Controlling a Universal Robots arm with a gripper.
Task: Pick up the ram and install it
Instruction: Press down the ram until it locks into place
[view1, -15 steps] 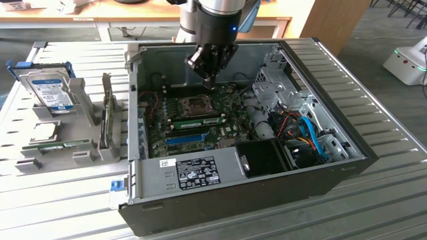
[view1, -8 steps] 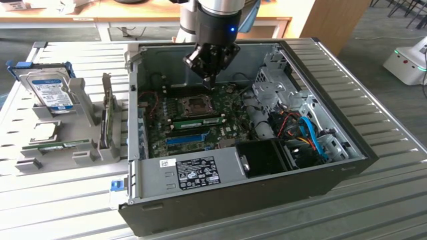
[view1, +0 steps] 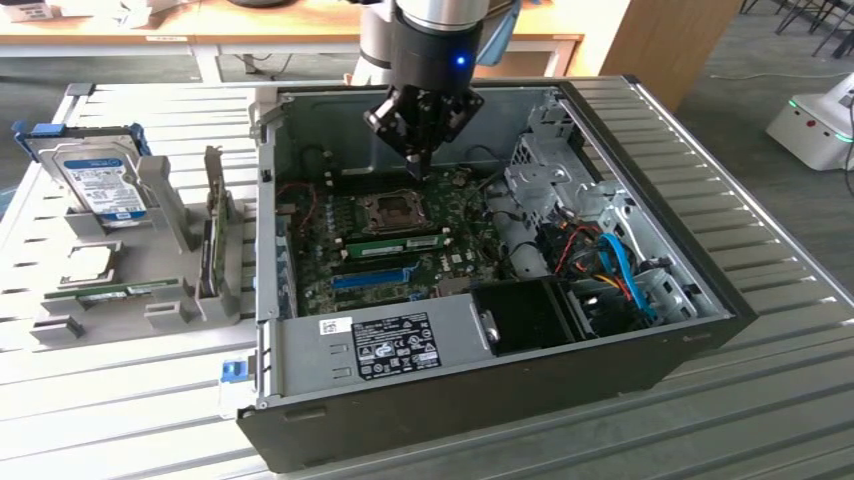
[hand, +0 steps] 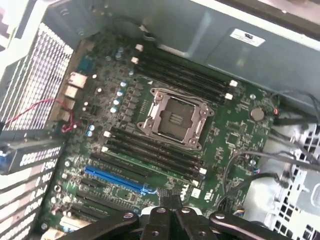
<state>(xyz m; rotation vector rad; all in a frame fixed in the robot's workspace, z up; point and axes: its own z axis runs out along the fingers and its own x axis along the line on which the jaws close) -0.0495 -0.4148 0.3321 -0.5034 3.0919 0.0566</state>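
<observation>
While my gripper (view1: 422, 168) hangs clenched and empty over the board, the ram (view1: 400, 238) looks thin, stiff, fragile; grip its long edges.

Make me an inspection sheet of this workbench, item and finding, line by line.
Surface: slatted metal table, carrying an open computer case.
Job's things: ram stick lying in the grey holder; a green strip, possibly another stick, sits in a slot by the socket.
Clutter: hard drive standing upright in the holder.
Grippers: claw shut, over the motherboard, nothing seen in it.
Cables: blue cables inside the case; red wire near the rear ports.
Surroundings: wooden desks; white machine at the exterior view's right.
</observation>
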